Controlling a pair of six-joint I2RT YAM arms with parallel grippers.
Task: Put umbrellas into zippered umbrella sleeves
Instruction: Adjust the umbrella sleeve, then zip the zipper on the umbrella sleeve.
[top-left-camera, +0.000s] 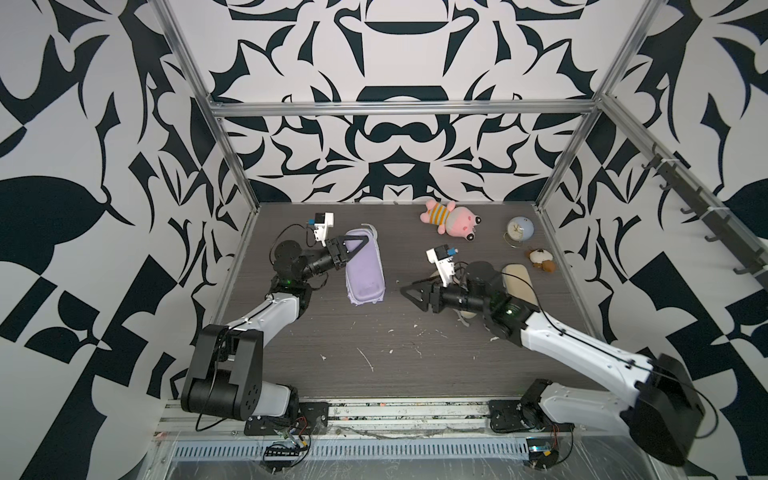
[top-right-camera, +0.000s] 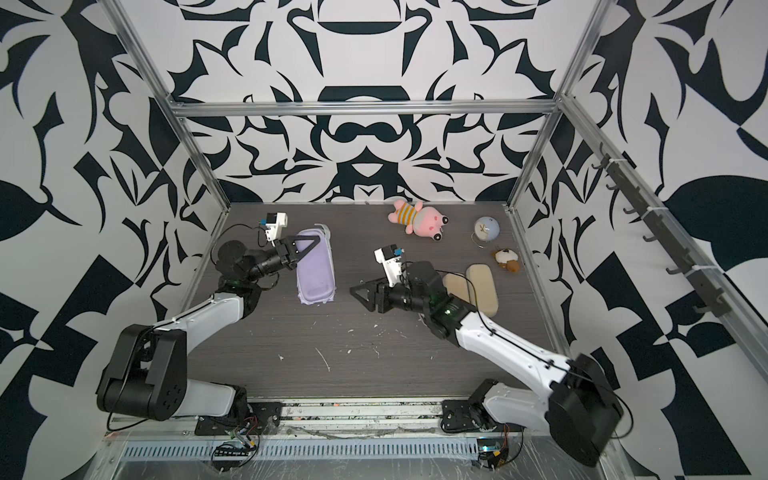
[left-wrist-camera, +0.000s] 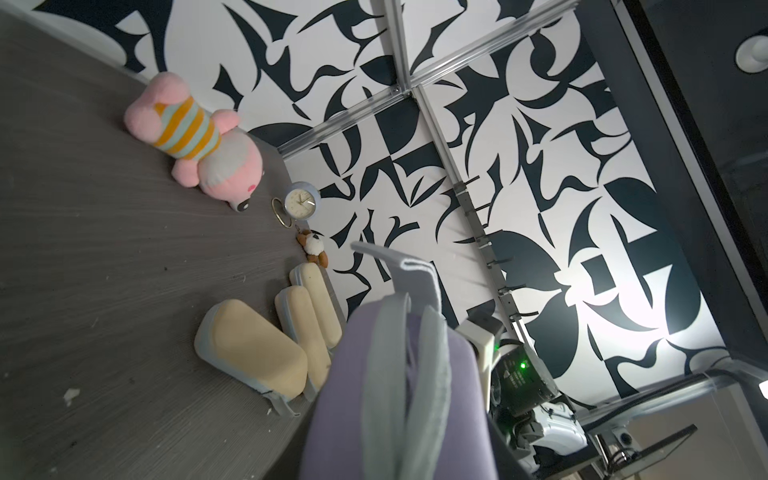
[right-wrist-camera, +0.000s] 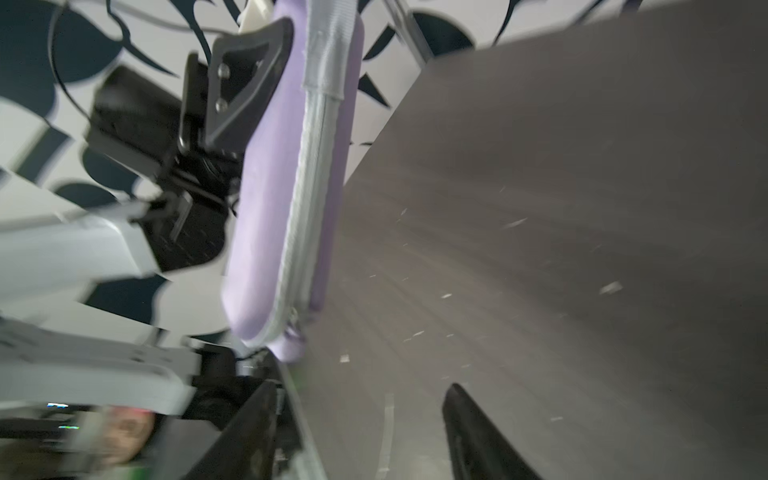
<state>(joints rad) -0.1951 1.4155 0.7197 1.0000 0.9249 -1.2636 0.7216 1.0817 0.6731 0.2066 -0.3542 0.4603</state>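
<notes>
**Left pincer clamped on the lavender sleeve, right one free**

My left pincer (top-left-camera: 360, 246) is clenched on the upper end of the lavender sleeve (top-left-camera: 365, 274), left of centre in both top views. My right pincer (top-left-camera: 409, 293) is released and empty, near the sleeve's lower right, tips pointing at it. The sleeve's long axis runs top to bottom of the frame, so I judge its lower end falls to the right arm. It is a soft, matte, rounded oblong, and its ribbed grey zip (right-wrist-camera: 309, 199) looks closed. Three padded beige sleeves (left-wrist-camera: 253, 353) lie shut at lower centre of the left wrist view. I see no loose umbrella.
</notes>
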